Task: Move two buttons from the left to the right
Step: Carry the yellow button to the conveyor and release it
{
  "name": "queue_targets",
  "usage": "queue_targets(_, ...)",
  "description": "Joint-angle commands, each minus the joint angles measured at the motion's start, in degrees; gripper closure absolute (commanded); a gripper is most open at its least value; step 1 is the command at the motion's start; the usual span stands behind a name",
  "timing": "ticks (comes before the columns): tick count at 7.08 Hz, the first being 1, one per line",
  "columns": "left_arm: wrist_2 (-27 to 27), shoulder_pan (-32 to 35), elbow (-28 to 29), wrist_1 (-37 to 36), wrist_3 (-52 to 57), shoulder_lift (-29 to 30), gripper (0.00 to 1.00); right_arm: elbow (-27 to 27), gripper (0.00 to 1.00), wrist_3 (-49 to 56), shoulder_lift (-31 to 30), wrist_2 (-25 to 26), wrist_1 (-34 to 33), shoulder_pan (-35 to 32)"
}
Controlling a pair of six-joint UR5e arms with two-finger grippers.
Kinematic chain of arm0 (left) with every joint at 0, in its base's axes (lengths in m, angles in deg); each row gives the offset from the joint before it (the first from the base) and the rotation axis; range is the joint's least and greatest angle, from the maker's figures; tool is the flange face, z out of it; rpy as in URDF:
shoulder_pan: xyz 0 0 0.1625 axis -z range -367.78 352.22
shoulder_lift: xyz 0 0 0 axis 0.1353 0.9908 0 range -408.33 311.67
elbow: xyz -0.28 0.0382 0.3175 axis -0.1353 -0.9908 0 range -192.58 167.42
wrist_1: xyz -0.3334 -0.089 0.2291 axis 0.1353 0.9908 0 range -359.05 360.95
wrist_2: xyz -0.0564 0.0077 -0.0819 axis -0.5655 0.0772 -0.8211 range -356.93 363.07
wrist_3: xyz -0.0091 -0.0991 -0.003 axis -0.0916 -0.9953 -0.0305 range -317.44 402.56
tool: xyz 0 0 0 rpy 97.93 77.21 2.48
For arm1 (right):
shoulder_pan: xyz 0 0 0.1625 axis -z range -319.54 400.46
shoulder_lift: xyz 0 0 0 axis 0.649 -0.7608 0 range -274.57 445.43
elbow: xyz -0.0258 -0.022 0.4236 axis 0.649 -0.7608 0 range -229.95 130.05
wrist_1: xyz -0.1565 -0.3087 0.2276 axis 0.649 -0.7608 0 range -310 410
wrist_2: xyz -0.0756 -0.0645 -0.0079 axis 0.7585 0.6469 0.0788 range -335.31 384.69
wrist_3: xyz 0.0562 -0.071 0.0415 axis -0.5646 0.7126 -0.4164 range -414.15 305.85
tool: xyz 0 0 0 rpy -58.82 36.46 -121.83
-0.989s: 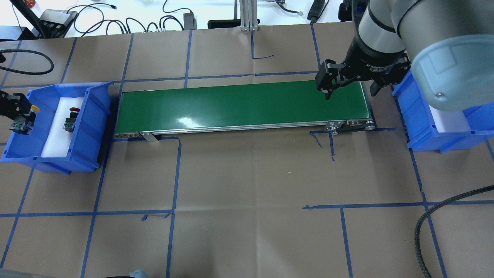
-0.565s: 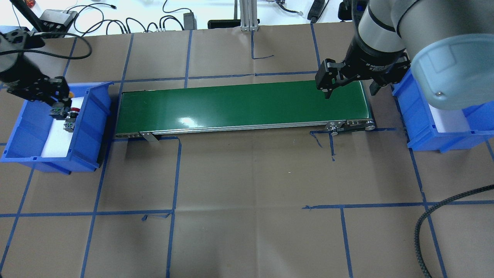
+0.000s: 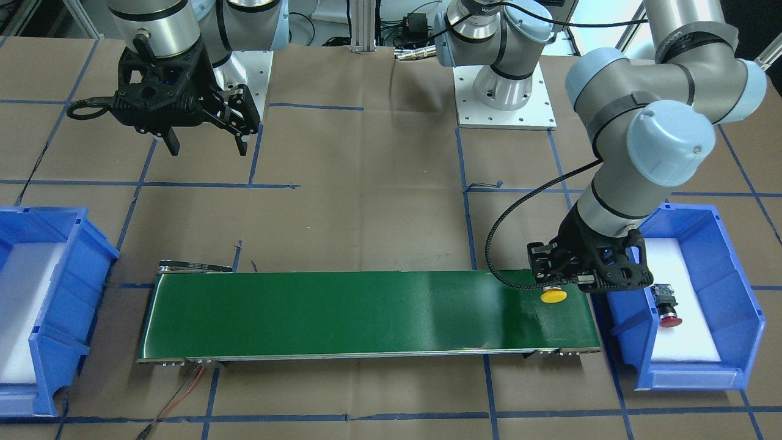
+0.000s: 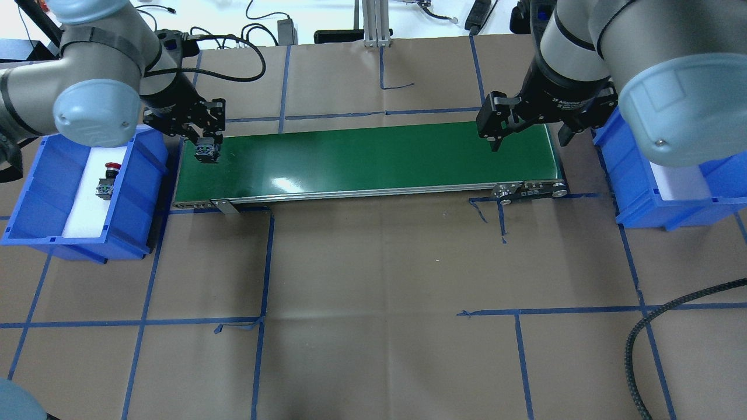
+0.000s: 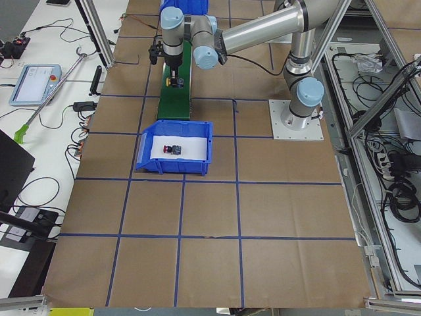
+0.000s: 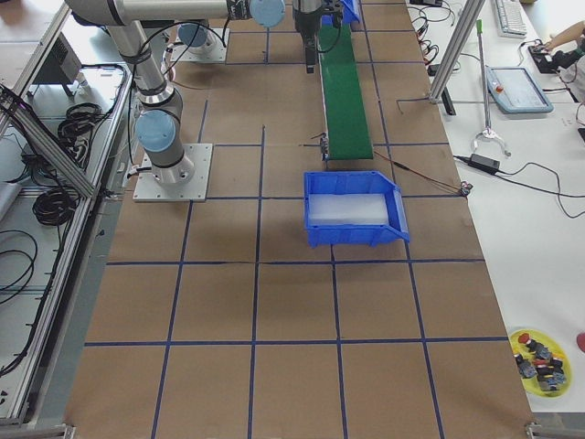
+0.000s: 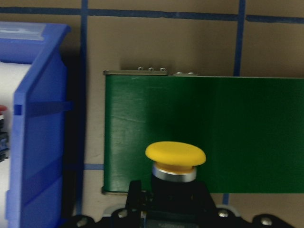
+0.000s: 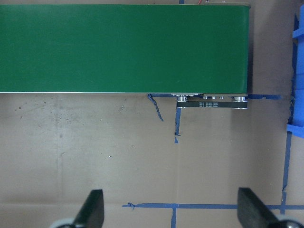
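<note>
My left gripper (image 4: pixel 205 144) is shut on the yellow-capped button (image 4: pixel 205 155) and holds it low over the left end of the green conveyor belt (image 4: pixel 373 157). The yellow cap shows in the front view (image 3: pixel 553 296) and in the left wrist view (image 7: pixel 175 153). I cannot tell whether the button touches the belt. The red-capped button (image 4: pixel 107 181) lies on white foam in the left blue bin (image 4: pixel 143 175); it also shows in the front view (image 3: pixel 667 304). My right gripper (image 4: pixel 528 138) is open and empty, held above the table in front of the belt, near its right end; its fingers (image 8: pixel 92 209) stand wide apart.
The right blue bin (image 4: pixel 636 181) with a white foam liner stands beyond the belt's right end. Brown paper with blue tape lines covers the table. Cables and boxes lie along the far edge. A black braided cable (image 4: pixel 648 332) lies at the near right.
My left arm has carried the yellow-capped button out of the left bin, rightward, to the belt's left end. The red button and the right arm have not moved.
</note>
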Motion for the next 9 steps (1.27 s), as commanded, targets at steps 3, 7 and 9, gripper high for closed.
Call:
queue_targets(3,0.66,3.08,-1.31,-6.52,-5.23,5.78,0.86,0.13,0.0,-0.19,0.28,0.0,-0.05,-0.01)
queue_targets(7,0.75,3.09,-1.67,-6.17,-5.24,6.13,0.41,0.04,0.0,-0.28,0.37,-0.09,-0.49,-0.01)
queue_targets(9,0.75,3.09,-0.71,-5.65,-5.24,5.69,0.01,0.04,0.0,-0.28,0.28,-0.09,-0.4,-0.01)
